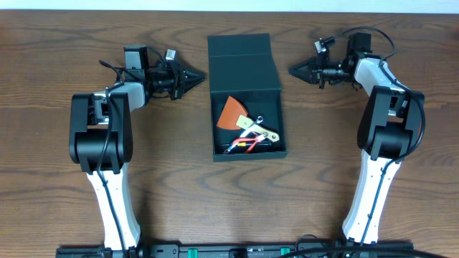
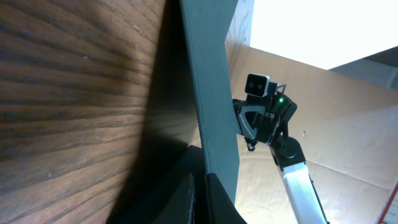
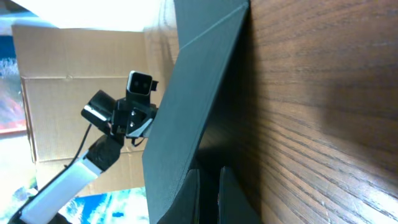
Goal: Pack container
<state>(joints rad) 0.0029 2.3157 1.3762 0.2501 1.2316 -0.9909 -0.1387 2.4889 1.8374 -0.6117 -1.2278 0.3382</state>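
The dark teal-black container [image 1: 213, 129] sits open at the table's middle, its flap lid [image 1: 241, 63] folded back. Inside lie an orange scraper [image 1: 231, 112], a cream-handled tool [image 1: 259, 130] and red-and-yellow-handled tools [image 1: 240, 145]. My left gripper [image 1: 198, 77] is shut and empty, its tip just left of the lid's edge. My right gripper [image 1: 295, 70] is shut and empty, a little right of the lid. The left wrist view shows the shut fingers [image 2: 200, 199] by the container's wall [image 2: 211, 93]. The right wrist view shows the fingers [image 3: 209, 199] beside the wall [image 3: 186, 112].
The wooden table [image 1: 57, 107] stretches to both sides of the container. Each wrist view shows the other arm beyond the container: the right arm [image 2: 267, 118] and the left arm [image 3: 124, 112]. Cardboard stands in the background.
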